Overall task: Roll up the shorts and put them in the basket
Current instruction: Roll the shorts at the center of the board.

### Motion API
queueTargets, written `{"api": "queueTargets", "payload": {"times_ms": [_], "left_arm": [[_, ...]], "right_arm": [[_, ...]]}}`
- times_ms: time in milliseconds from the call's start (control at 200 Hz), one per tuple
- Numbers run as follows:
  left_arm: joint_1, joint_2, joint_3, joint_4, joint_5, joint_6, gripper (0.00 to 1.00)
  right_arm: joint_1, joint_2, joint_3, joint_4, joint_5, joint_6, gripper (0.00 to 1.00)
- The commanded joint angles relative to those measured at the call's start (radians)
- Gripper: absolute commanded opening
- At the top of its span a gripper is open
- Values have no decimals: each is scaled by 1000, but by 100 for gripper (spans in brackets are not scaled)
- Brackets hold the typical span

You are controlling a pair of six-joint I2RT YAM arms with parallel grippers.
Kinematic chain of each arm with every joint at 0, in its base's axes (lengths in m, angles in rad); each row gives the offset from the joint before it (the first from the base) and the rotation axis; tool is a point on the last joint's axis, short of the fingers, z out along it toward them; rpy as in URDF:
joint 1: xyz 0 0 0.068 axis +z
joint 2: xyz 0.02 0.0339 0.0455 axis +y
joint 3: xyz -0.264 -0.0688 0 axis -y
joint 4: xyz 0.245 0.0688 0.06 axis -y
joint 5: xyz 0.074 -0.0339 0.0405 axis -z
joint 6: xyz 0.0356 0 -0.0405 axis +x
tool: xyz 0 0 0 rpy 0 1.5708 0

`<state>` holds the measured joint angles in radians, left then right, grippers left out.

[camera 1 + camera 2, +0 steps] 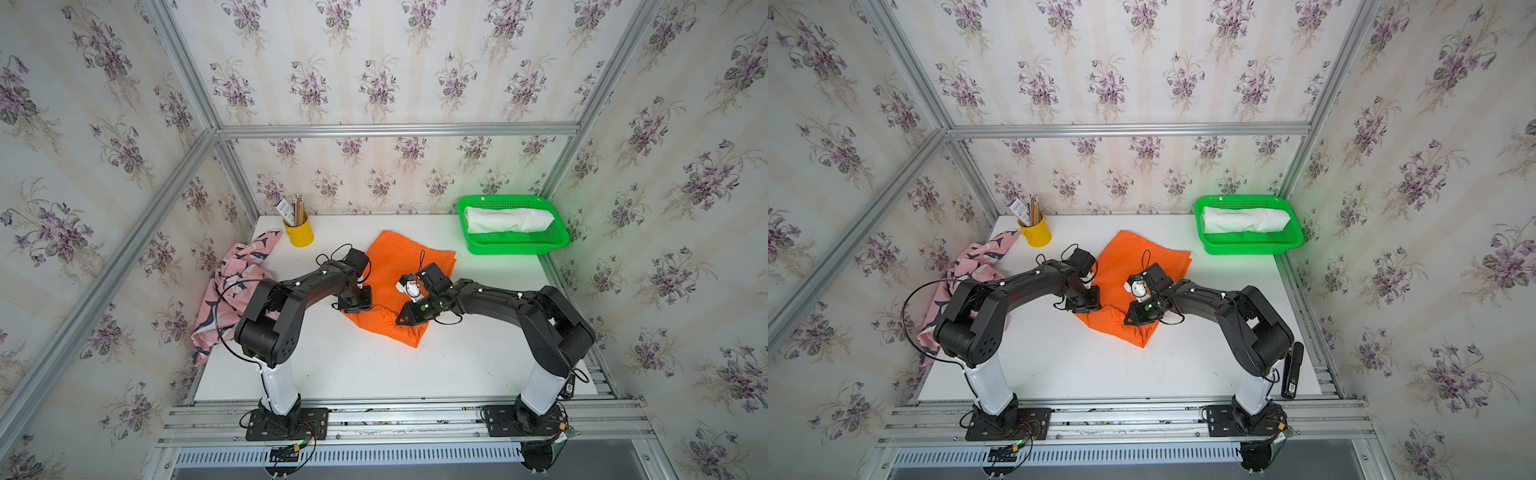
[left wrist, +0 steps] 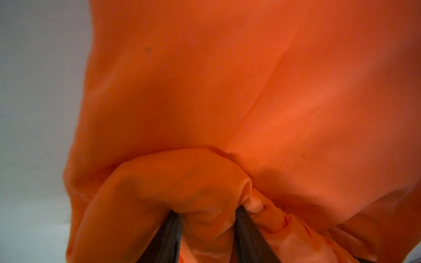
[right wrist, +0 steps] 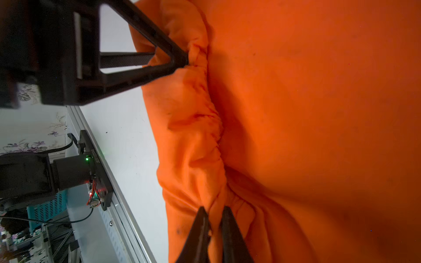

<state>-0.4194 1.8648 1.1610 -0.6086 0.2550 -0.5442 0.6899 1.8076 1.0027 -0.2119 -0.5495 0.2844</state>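
left jaws are part open around, and right jaws clamp, the gathered near edge of the orange shorts [image 1: 390,257] on the bench [image 1: 374,374].

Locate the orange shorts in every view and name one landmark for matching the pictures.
Top view: orange shorts lie mid-way across the white table.
Top view: orange shorts in the same central spot.
Left wrist: orange shorts fill most of the frame.
Right wrist: orange shorts cover over half the frame.
Shared landmark: the left gripper at the bunched waistband, visible in all four.
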Motion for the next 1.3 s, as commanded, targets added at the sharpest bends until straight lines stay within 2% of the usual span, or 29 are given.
{"api": "queueTargets", "payload": {"times_ms": [0,70,140,235,325,420,559,749,854,964,1004,1044,1114,1164,1224,1294], "left_arm": [[-1,23,-20,-9,-35,32,46],[0,3,-25,-12,-44,38,47],[-1,-10,-21,-27,-55,45,47],[-1,-16,-14,-40,-59,55,47],[-1,-14,-9,-45,-53,59,47],[-1,-14,-9,-43,-43,59,47],[-1,-10,-1,-51,-40,62,46],[-1,-12,2,-57,-36,62,47],[-2,-8,14,-67,-28,69,46],[-2,-14,24,-78,-24,74,46],[-1,-16,24,-79,-21,77,46],[-1,-19,26,-82,-18,79,46],[-1,-26,26,-86,-18,81,47],[-1,-37,26,-90,-21,81,47],[-1,-61,26,-94,-37,81,49],[0,-101,27,-108,-70,83,54]], "right_arm": [[0,27,-22,-40,167,-9,6],[2,6,-29,-40,244,5,5],[7,-53,-28,-43,303,3,9],[48,-154,-16,-51,416,-50,22],[126,-224,-4,-60,543,-160,32],[226,-253,-1,-45,592,-305,46],[359,-209,8,-36,682,-475,59],[437,-79,23,18,833,-585,85],[444,-14,18,71,926,-619,86],[442,40,-4,136,1054,-632,80],[443,53,-6,140,1070,-629,73],[443,58,-3,130,1063,-615,61],[444,47,0,100,1002,-585,36],[443,30,5,68,950,-553,22],[440,7,13,20,864,-498,13],[434,-15,41,-53,689,-434,6]]}}
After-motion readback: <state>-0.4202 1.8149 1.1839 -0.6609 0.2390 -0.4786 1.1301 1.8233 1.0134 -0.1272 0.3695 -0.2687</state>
